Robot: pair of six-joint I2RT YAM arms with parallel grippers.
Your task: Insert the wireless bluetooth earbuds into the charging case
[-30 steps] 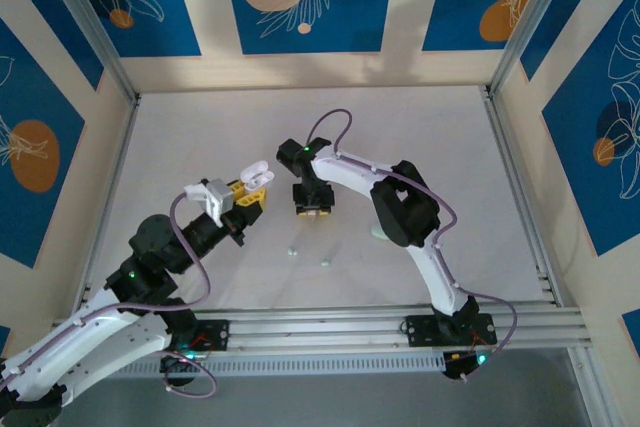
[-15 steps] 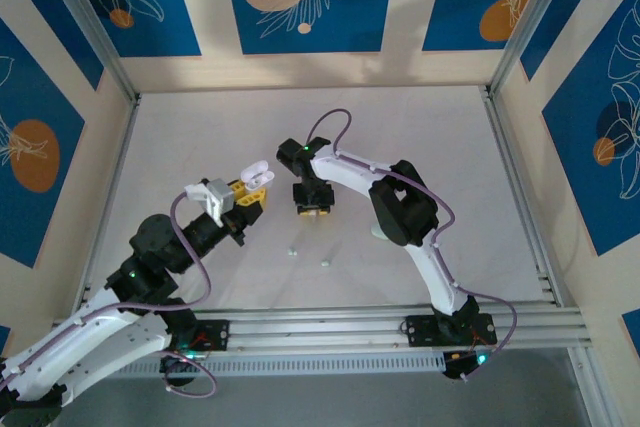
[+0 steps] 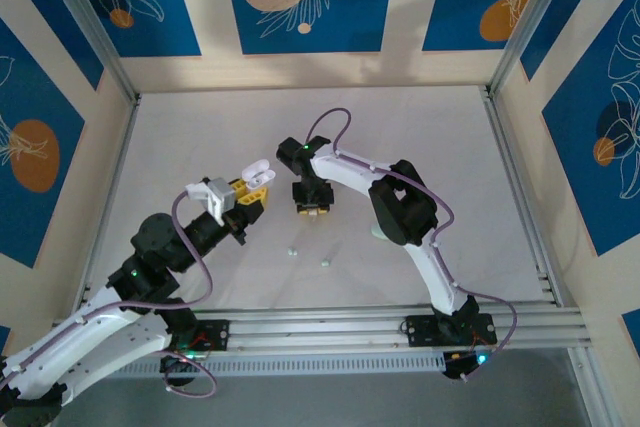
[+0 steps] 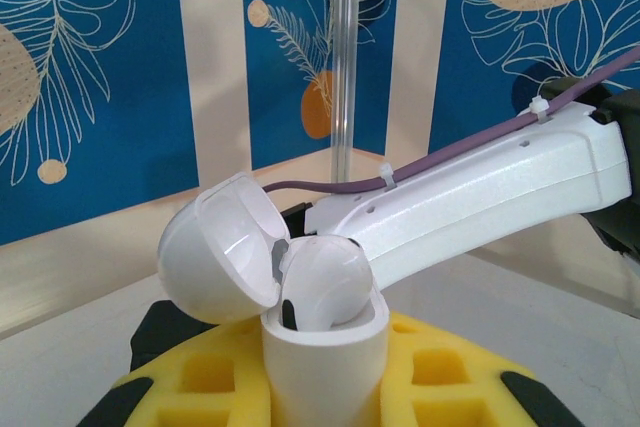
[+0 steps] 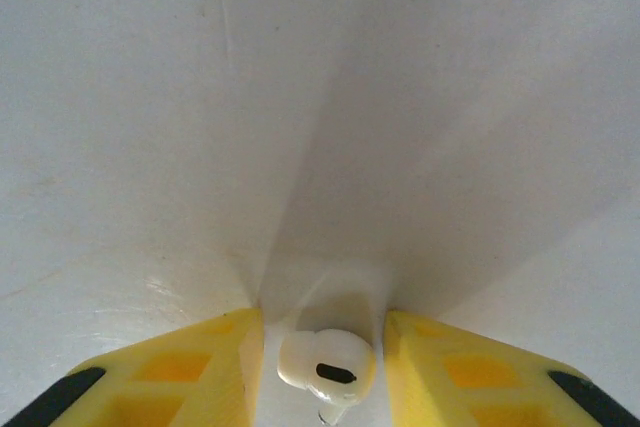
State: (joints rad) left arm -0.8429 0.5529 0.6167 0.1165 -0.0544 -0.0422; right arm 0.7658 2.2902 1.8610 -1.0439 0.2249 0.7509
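Observation:
My left gripper [image 3: 247,195] [image 4: 322,405] is shut on a white charging case [image 4: 322,362] [image 3: 257,173] and holds it upright above the table. The case's lid [image 4: 215,259] is swung open to the left. One white earbud [image 4: 328,282] sits in the case's well. My right gripper [image 3: 312,209] [image 5: 320,325] points straight down at the table. Another white earbud [image 5: 325,365] lies between its yellow fingers [image 5: 200,357], with a thin strip of table showing on each side of it. Two small earbuds [image 3: 292,250] [image 3: 326,262] lie on the table in front of the grippers.
A pale green case [image 3: 377,233] peeks out from behind the right arm's elbow. The right forearm [image 4: 480,187] with its purple cable crosses close behind the held case. Aluminium rails [image 3: 515,182] and patterned walls border the white table [image 3: 200,137].
The right gripper's jaws have narrowed a little around the white earbud. The left arm and its case have barely moved.

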